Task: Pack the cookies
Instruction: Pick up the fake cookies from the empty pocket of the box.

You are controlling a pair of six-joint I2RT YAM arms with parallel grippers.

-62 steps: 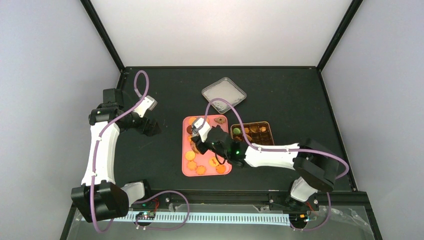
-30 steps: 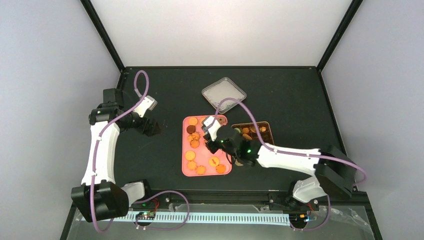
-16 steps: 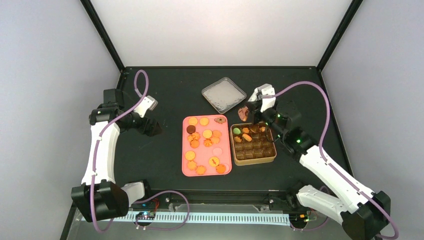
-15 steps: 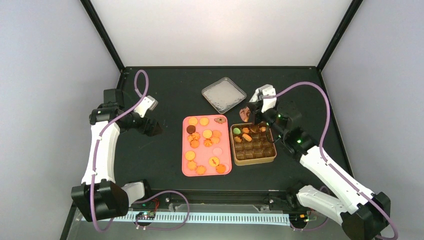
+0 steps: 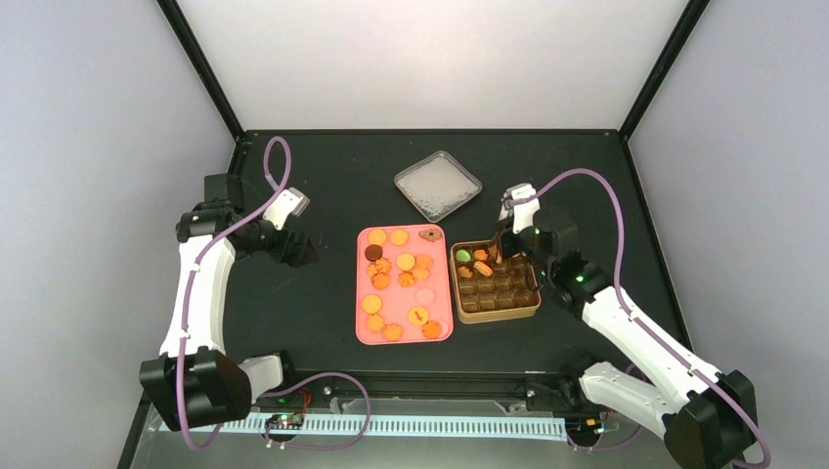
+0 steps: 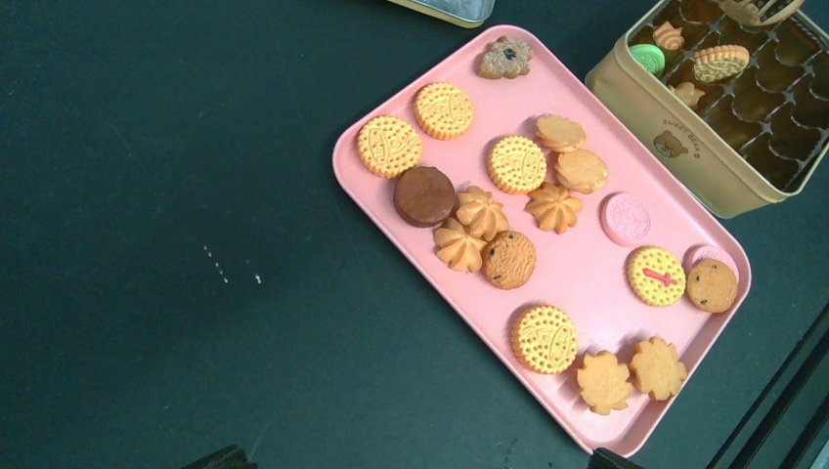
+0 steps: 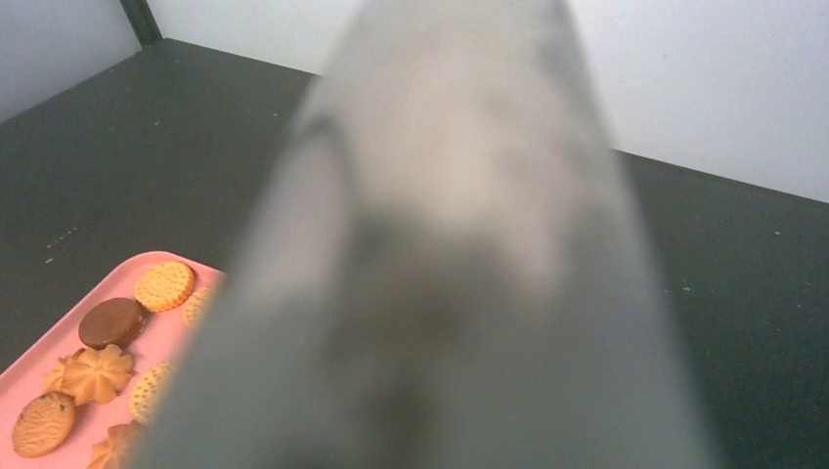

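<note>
Several cookies [image 5: 396,278] lie on a pink tray [image 5: 364,337]: mostly golden, one dark brown, two pale pink. They also show in the left wrist view [image 6: 508,259]. A gold tin [image 5: 499,315] with compartments stands right of the tray and holds a green cookie [image 5: 462,256] and a few golden ones. My right gripper [image 5: 510,230] hangs over the tin's far edge. It is shut on the metal tongs [image 7: 440,244], which blur across its wrist view. The tong tips hold a brown cookie [image 6: 758,10] above the tin's far row. My left gripper [image 5: 296,251] is open and empty, left of the tray.
The tin's grey lid [image 5: 438,185] lies behind the tray and tin. The tray's near corner [image 6: 626,445] is close to the table's front rail. The enclosure's black frame posts stand at the back corners.
My right arm swung from over the pink tray to the right, carried a brown cookie past the tin's back, and now hangs over the tin's far row. The left arm has not moved.
</note>
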